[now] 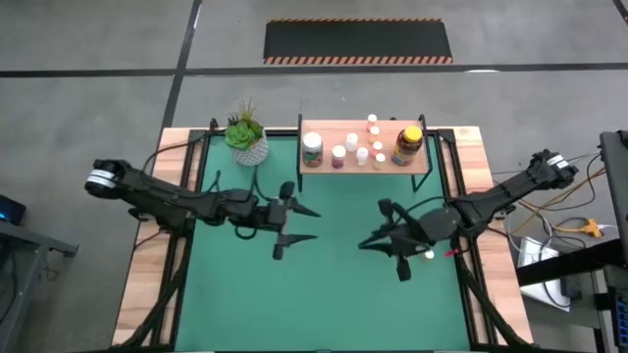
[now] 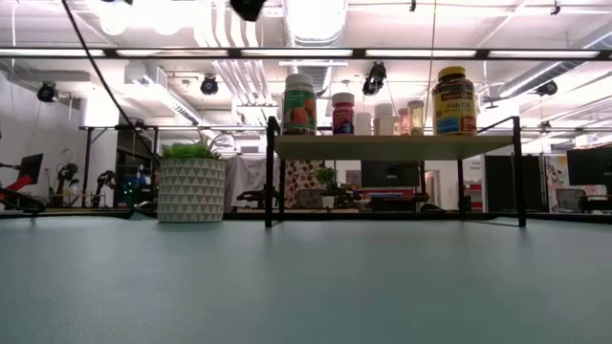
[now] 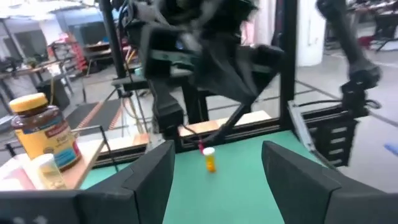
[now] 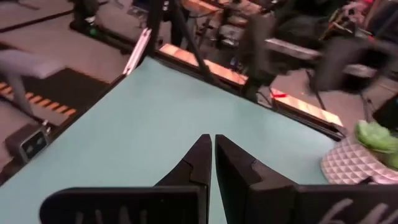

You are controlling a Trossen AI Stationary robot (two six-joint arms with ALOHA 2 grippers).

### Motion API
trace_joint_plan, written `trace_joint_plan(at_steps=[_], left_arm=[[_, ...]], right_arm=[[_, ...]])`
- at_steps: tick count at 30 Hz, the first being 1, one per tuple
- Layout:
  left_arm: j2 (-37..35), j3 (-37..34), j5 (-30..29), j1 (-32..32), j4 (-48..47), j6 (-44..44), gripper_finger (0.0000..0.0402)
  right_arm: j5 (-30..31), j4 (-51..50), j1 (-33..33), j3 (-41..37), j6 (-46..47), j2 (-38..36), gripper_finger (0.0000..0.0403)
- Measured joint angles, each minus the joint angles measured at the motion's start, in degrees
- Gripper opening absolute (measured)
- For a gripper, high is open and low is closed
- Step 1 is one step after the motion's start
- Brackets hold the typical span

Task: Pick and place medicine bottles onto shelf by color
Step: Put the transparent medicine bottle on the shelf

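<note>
Left tool (image 1: 312,224) hung open and empty; right tool (image 1: 368,244) was closed on nothing, and the orange bottle (image 1: 429,255) behind its wrist stood undisturbed.

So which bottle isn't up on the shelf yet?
The little orange bottle with the white cap: it stands alone on the green mat, while the others sit on the shelf.

In the left wrist view, the right arm (image 3: 205,50) is smeared by blur, and the amber jar (image 3: 45,132) is partly covered by a small white-capped bottle (image 3: 47,172) in front of it. In the low view, the small bottles (image 2: 397,118) at the back of the shelf (image 2: 392,146) stand mostly side by side and their colours can be told. In the right wrist view, the potted plant (image 4: 367,155) is cut off by the picture's edge.
</note>
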Motion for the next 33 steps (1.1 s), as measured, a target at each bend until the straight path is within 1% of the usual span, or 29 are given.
trace_joint_plan(at_steps=[3, 7, 12, 16, 21, 25, 30, 33], left_arm=[[-3.84, -4.24, 0.1, -0.99, 0.96, -1.34, 0.0224], [-8.24, -7.45, 0.19, -1.59, 1.71, -1.37, 0.0224], [-11.8, -9.58, 0.19, -1.59, 1.92, 0.88, 0.0224], [-14.28, -10.88, 0.17, -1.48, 1.67, 4.29, 0.0224], [-16.69, -11.49, 0.08, -1.41, 1.72, 8.26, 0.0224], [-17.87, -11.99, -0.23, -1.35, 1.67, 11.41, 0.0224], [-18.8, -12.27, -3.46, -1.35, -0.09, 14.84, 0.0224], [-19.18, -12.29, -6.29, -1.32, -0.8, 16.07, 0.0224]], right_arm=[[0.0, -4.31, -2.01, 3.86, 2.46, 0.0, 0.0013], [0.49, -16.45, -6.12, 11.26, 9.43, 0.0, 0.0013], [0.44, -30.75, -14.04, 20.13, 16.41, 0.93, 0.0013], [0.55, -38.38, -21.22, 26.01, 18.36, 3.73, 0.0013], [0.32, -46.06, -29.72, 34.46, 17.07, 10.1, 0.0013], [-0.22, -51.32, -35.64, 41.88, 13.28, 17.08, 0.0013], [-5.96, -57.88, -42.98, 50.97, 7.7, 26.2, 0.0013], [-7.65, -61.71, -47.15, 55.99, 5.03, 31.3, 0.0013]])
